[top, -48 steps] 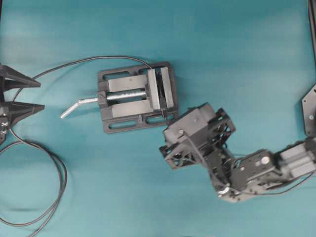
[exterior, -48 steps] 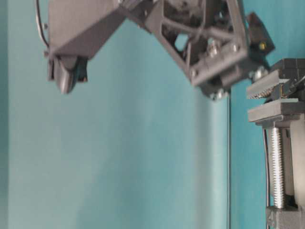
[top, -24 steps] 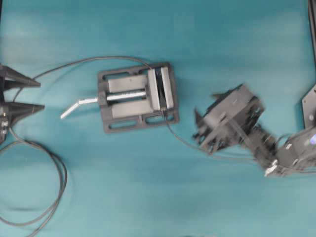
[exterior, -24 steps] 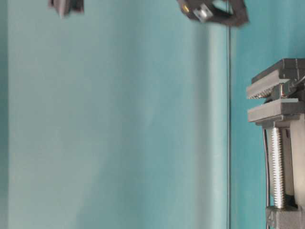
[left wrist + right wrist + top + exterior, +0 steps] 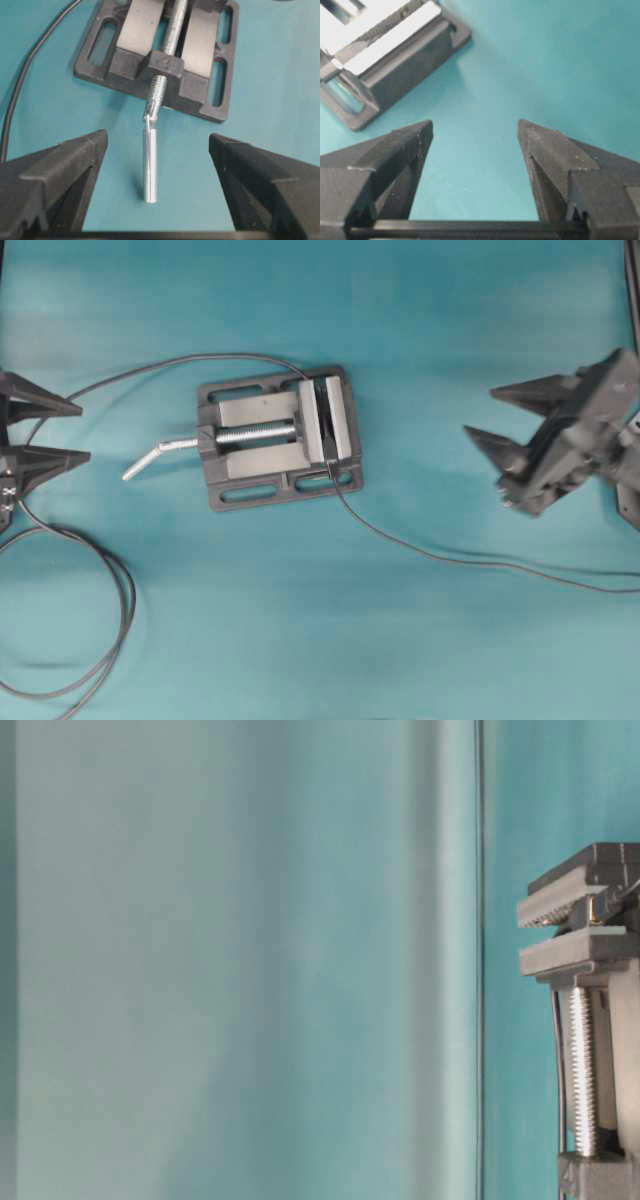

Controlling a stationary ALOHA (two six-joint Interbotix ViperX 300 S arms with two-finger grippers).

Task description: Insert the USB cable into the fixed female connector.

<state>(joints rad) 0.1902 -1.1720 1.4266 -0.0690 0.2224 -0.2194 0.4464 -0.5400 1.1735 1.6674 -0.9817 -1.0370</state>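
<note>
The USB cable (image 5: 450,558) runs from the vise (image 5: 278,438) jaws out toward four o'clock across the teal table (image 5: 420,330), its plug end tucked between the jaws, where the fixed female connector cannot be made out. The right gripper (image 5: 490,415), fingers spread and empty, sits well apart at the vise's three o'clock, above the cable. The left gripper (image 5: 72,432), also spread and empty, waits at nine o'clock near the silver handle (image 5: 158,454).

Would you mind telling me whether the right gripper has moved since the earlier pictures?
Yes. In the overhead view the right gripper has pulled away rightward from the vise, which it was beside, toward the right edge.
</note>
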